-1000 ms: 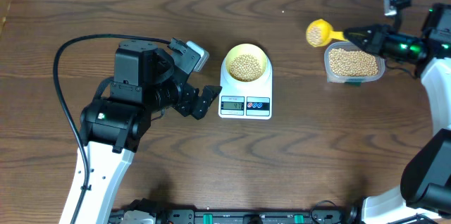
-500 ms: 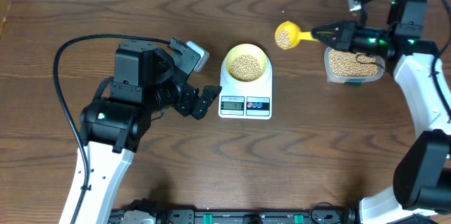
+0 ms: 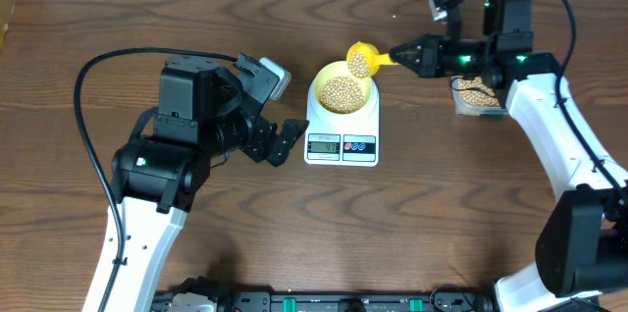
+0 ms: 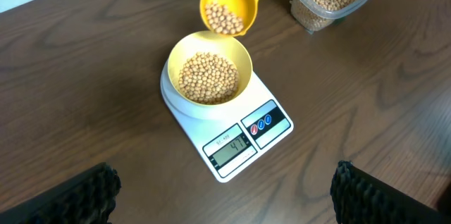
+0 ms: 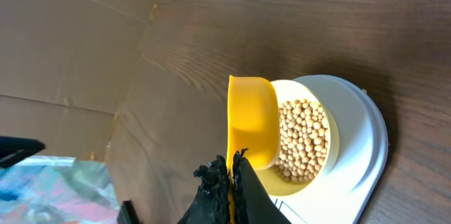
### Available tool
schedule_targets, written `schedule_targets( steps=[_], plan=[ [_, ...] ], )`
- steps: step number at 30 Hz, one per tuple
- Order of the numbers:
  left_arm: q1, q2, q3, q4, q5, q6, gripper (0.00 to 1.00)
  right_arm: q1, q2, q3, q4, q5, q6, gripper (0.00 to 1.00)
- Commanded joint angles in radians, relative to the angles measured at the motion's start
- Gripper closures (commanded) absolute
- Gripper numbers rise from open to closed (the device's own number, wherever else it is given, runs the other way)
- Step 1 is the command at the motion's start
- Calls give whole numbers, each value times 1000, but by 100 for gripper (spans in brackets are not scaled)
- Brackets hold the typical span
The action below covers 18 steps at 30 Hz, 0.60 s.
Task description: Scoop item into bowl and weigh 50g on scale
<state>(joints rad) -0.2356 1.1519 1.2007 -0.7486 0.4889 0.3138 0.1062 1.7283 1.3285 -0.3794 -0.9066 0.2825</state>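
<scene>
Wooden counter [image 3: 442, 204], pouring step: right hand [image 3: 400, 55] clenched on scoop [image 3: 361, 59] at one o'clock of bowl [image 4: 184, 49] on scale [image 3: 341, 147]; left hand [image 3: 283, 108] released. Next likely: trickle beans [image 4: 209, 77] slowly.

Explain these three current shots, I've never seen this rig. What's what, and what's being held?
Two robot arms work at a wooden table. One picture looks straight down from above. The other two come from a camera on each arm's wrist. On the table sits a white scale with a pale yellow bowl of beans on it. Farther off, a clear tub holds more beans. The right gripper is shut on the handle of a yellow scoop, which carries beans above the bowl's rim. The left gripper is open and empty beside the scale.
</scene>
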Motion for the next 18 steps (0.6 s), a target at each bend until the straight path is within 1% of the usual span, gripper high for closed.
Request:
schedule_targets(
  steps=[1,7,14,18],
  plan=[
    [5,4,-5,1,9,-2,2,39,5,-2,19,79,-21,99],
    [5,4,-5,1,9,-2,2,85,5,-2,56,88,-149,99],
    [5,4,-5,1,9,-2,2,89,5,-2,55,116,-151,99],
    [5,4,-5,1,8,-2,2,89,6,-2,54,115,-192,99]
  ],
)
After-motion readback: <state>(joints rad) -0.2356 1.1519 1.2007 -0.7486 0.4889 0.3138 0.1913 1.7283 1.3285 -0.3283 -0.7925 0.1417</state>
